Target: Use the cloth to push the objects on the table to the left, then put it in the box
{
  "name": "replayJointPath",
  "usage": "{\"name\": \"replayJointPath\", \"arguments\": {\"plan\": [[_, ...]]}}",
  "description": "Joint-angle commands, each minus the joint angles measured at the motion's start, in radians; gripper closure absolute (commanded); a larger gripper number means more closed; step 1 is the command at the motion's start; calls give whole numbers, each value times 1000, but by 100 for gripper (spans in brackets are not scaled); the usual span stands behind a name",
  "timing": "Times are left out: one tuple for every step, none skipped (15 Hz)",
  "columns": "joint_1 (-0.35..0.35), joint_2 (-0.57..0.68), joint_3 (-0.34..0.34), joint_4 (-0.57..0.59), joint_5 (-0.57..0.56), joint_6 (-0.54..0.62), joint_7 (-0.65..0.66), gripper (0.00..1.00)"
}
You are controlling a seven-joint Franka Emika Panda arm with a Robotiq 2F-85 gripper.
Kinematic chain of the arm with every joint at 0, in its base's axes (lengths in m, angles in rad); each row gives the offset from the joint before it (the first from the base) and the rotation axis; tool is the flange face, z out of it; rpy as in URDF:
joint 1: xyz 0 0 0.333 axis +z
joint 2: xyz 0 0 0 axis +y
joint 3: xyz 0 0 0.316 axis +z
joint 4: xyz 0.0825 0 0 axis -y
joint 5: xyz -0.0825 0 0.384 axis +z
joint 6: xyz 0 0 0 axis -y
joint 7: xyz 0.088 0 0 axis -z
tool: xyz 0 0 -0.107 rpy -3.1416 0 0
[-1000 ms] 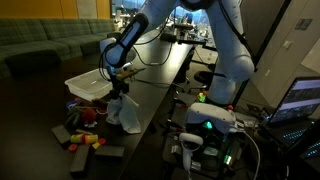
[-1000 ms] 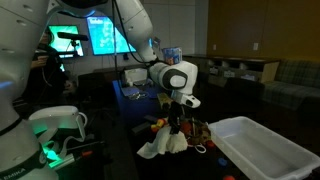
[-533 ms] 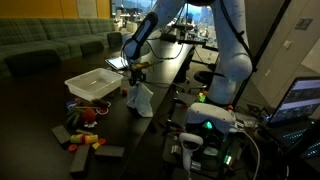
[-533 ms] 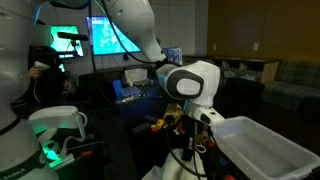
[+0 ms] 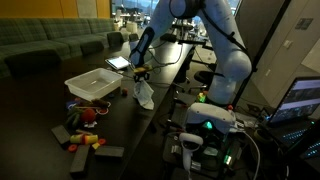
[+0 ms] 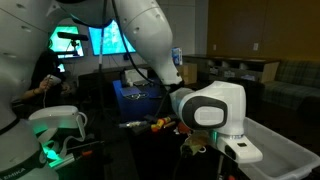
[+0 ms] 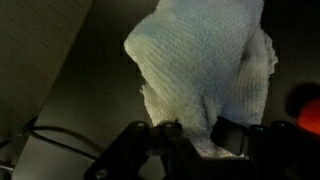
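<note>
The cloth (image 5: pixel 144 93) hangs from the end effector (image 5: pixel 138 76), just beside the box (image 5: pixel 80 82) on the side facing the robot base. Whether its lower edge touches the tabletop (image 5: pixel 135 135) cannot be determined.

In the wrist view, the end effector (image 7: pixel 205 138) is closed on the cloth (image 7: pixel 205 65). The fabric is pinched between the two fingers (image 7: pixel 165 135) and fills about a third of the frame. A red object (image 7: pixel 305 100) is cut off at the frame edge beside the cloth; its identity cannot be determined.

In an exterior view, the arm (image 6: pixel 215 108) stands close to the camera and hides the cloth and most of the end effector. Much of the box shows behind it.

The box is white, open-topped and rests on the tabletop. Its interior is hard to make out from the camera angle.

The objects (image 5: pixel 84 131) lie on the tabletop near the box, on the camera side: dark blocks mixed with small red and yellow items. Low light blurs their individual shapes.
</note>
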Motion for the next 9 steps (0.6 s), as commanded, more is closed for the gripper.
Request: {"name": "replayJointPath", "arguments": {"plan": [[43, 178, -62, 181, 2, 45, 181, 85], [53, 220, -77, 225, 3, 49, 233, 86], [63, 258, -89, 271, 6, 41, 287, 85], [75, 301, -104, 315, 2, 42, 344, 86], [90, 334, -119, 356, -1, 29, 402, 86], [101, 369, -129, 397, -4, 20, 453, 86], [105, 387, -132, 421, -7, 10, 487, 85], [113, 414, -132, 454, -7, -1, 525, 86], [118, 421, -128, 467, -10, -8, 546, 86]]}}
